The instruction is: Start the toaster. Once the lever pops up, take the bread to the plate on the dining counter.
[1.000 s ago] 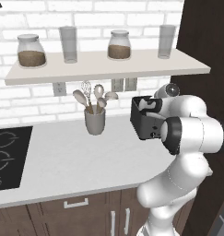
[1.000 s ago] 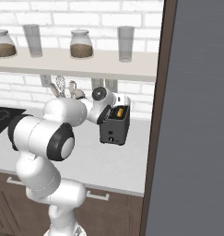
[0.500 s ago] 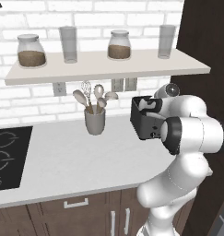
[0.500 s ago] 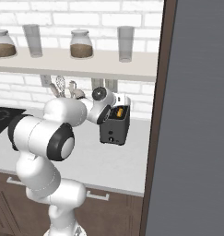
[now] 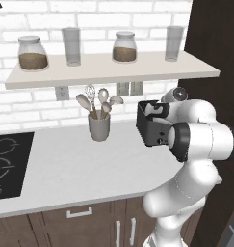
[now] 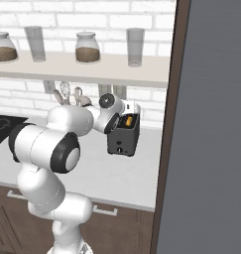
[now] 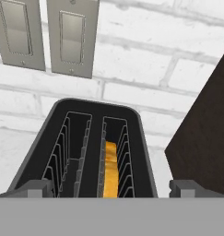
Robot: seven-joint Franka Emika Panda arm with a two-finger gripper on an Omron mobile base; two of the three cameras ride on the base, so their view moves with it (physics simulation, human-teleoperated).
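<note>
Black toaster [image 7: 85, 147] sat on the surface against the brick wall, bread [image 7: 110, 169] deep in its right slot; jaws hung wide apart above. Best to hold still and wait for the lever to pop up.

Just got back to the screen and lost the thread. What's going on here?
The white arm has its open gripper poised just above the black toaster on the worktop, near the brick wall. A slice of bread sits down in one slot; the other slot is empty. The gripper holds nothing, so the bread hasn't been lifted out yet.
</note>
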